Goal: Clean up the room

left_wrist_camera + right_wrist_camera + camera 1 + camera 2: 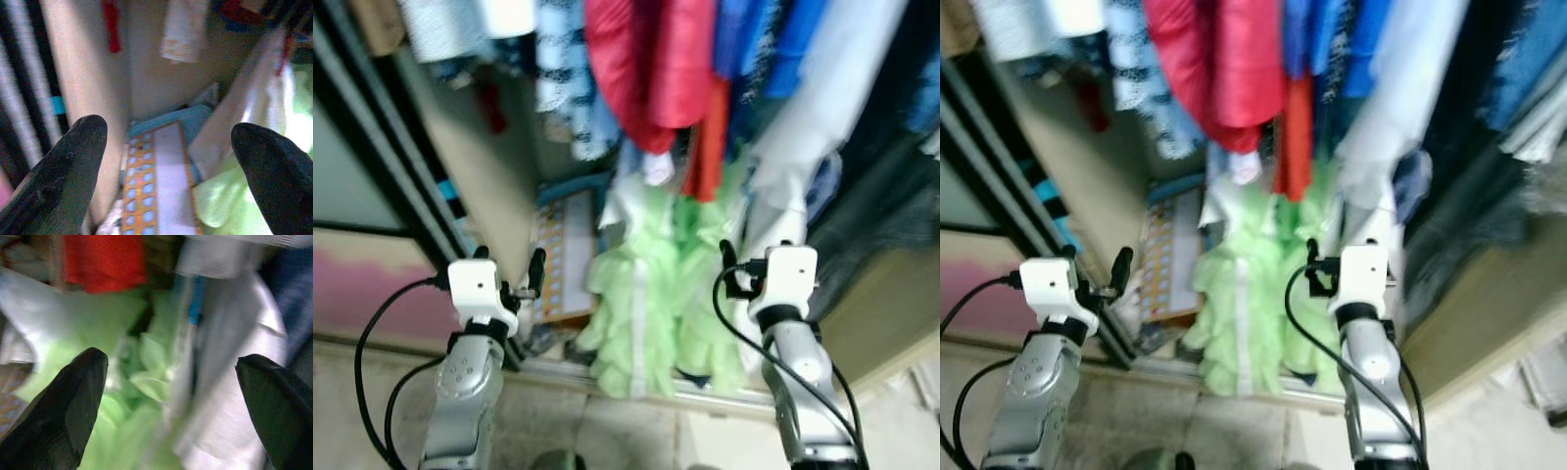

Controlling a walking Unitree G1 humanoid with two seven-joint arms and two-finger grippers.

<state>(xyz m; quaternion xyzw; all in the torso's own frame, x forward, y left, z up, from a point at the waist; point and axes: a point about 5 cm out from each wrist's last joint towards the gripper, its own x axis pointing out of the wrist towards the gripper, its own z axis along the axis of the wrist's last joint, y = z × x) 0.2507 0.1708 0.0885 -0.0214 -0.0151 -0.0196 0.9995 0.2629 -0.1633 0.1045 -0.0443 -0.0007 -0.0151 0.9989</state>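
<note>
Where clothes [656,59] hang (blurred), left gripper [168,142] gapes.

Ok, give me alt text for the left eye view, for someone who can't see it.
Both silver arms are raised before an open wardrobe, the left pincer and right pincer empty. Between them hangs a light green ruffled garment, under red and blue clothes. The picture is blurred.

A pale green ruffled garment [651,294] hangs low inside an open wardrobe, its frilled hem gathered in folds at the wardrobe floor's front edge. Above it, red garments [651,64], blue garments [769,44] and a long white garment [813,117] hang close together. A flat patterned box [563,257] with an orange border leans near the wardrobe's left inner wall, just beside the green garment.
</note>
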